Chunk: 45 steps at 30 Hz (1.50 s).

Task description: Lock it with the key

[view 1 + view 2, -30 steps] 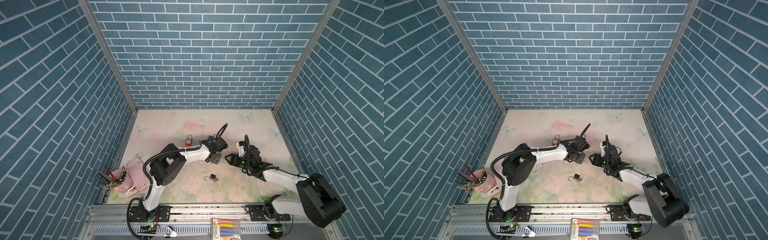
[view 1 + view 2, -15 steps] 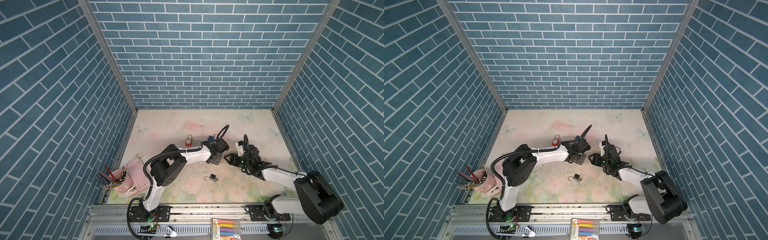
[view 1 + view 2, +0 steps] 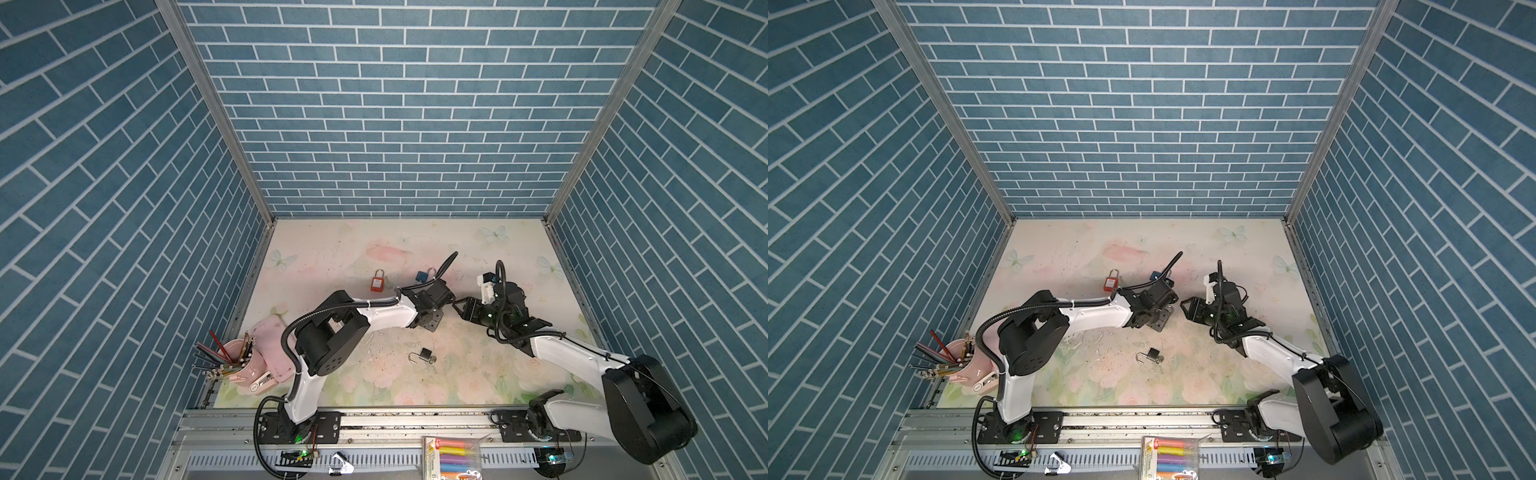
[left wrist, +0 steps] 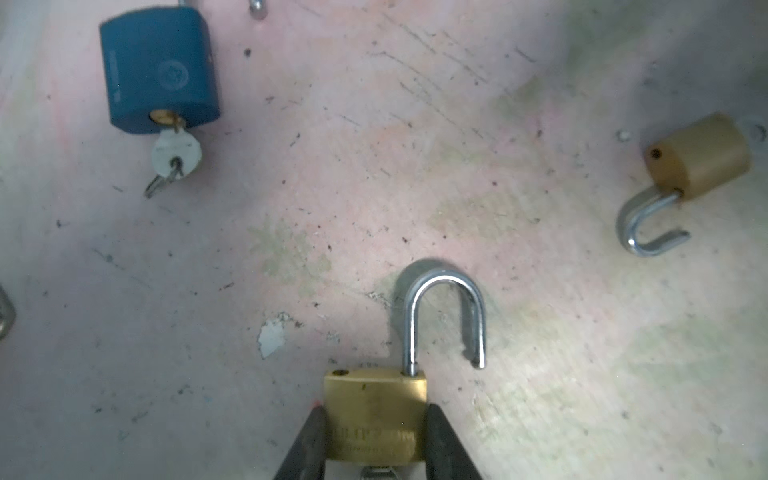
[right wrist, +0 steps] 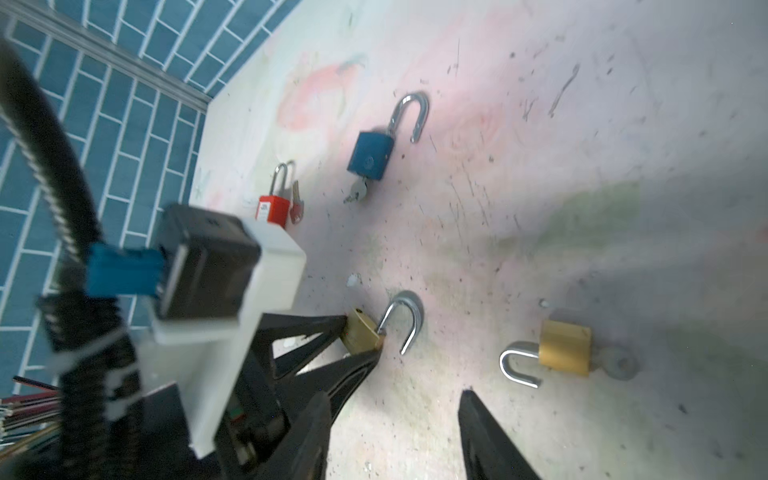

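Fingers (image 4: 308, 440) of the left gripper (image 4: 375, 415) pinched the body of the brass padlock (image 4: 375, 395), shackle swung open, near the middle of the surface (image 4: 374, 166). Just right of it, the right gripper (image 5: 394, 394) stood parted, holding nothing.

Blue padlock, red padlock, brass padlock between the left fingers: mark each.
blue padlock (image 4: 160, 70), left wrist view, body face.
red padlock (image 5: 273, 210), right wrist view, body.
brass padlock (image 4: 374, 411), left wrist view, body between the fingers (image 4: 309, 440).
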{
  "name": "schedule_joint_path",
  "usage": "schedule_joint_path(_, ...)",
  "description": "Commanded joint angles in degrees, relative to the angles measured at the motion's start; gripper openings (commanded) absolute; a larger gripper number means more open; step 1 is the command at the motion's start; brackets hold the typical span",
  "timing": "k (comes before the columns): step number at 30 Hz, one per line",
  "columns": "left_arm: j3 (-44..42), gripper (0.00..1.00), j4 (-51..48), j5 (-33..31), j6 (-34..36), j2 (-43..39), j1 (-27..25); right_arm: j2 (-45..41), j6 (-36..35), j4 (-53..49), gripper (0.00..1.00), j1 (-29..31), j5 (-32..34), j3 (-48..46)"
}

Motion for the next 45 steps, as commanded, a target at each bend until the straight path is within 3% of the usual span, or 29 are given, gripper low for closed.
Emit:
schedule_joint_path(1, -2.09, 0.16, 9.26, 1.76, 8.65, -4.86, 1.52, -5.26, -0.73, -4.51, 0.51, -3.85, -2.52, 1.89)
schedule_joint_path(4, -3.6, 0.15, 15.1, 4.67, 13.32, -8.22, 3.68, -10.51, -0.32, -9.12, 0.52, -7.05, -4.99, 3.25)
schedule_joint_path(9, -6.7, 0.16, 21.54, 15.34, 20.95, -12.52, 7.97, -18.09, -2.49, -16.05, 0.54, -9.73, -8.87, 4.95)
schedule_joint_path(15, -10.26, 0.1, 24.3, 24.6, 32.48, -18.36, 10.31, -20.41, -5.92, -19.34, 0.55, -10.58, -23.49, 6.6)
schedule_joint_path(19, -13.18, 0.07, 25.55, 32.09, 39.08, -21.08, 10.89, -20.32, -10.8, -16.67, 0.55, -9.56, -28.46, 4.81)
schedule_joint_path(23, -15.71, 0.05, 26.52, 37.13, 45.1, -23.33, 11.35, -19.41, -15.49, -13.88, 0.55, -3.74, -22.76, 3.77)
schedule_joint_path(27, -19.32, 0.05, 30.57, 40.89, 46.17, -25.74, 12.76, -15.89, -16.76, -11.19, 0.55, -0.99, -18.72, 3.72)
schedule_joint_path(45, -19.01, 0.01, 28.07, 44.36, 46.92, -26.21, 13.07, -5.72, -13.72, -5.62, 0.54, 0.05, -8.26, 6.35)
